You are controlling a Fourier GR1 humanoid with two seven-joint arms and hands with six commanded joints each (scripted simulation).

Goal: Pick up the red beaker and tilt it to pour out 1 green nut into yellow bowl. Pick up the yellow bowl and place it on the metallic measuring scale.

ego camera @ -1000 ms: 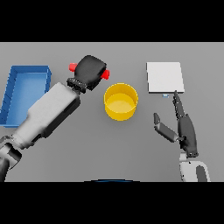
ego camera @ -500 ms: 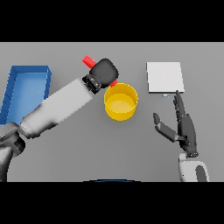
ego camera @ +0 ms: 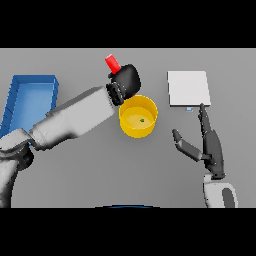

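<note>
Biggest risk right now, by the look of it: the left hand [ego camera: 127,80] holds the red beaker [ego camera: 113,63] up over the far rim of the yellow bowl [ego camera: 138,116], and one small green nut [ego camera: 142,119] already sits on the bowl's floor. If the beaker stays tipped, a second nut could drop in and blow the count of one. It probably needs to come back upright and get set down away from the bowl. The other worry is the forearm, which runs just beside the bowl's left rim, so a careless swing could knock the bowl and shift it.

The left hand is wrapped round the beaker, fingers curled over it so only its red end pokes out past the knuckles. The right hand [ego camera: 210,145] waits low on the right side with straight fingers and the thumb out, holding nothing, well apart from the bowl. The metallic measuring scale [ego camera: 188,88] lies just beyond its fingertips, right of the bowl. A blue tray [ego camera: 30,85] sits at the far left.
</note>
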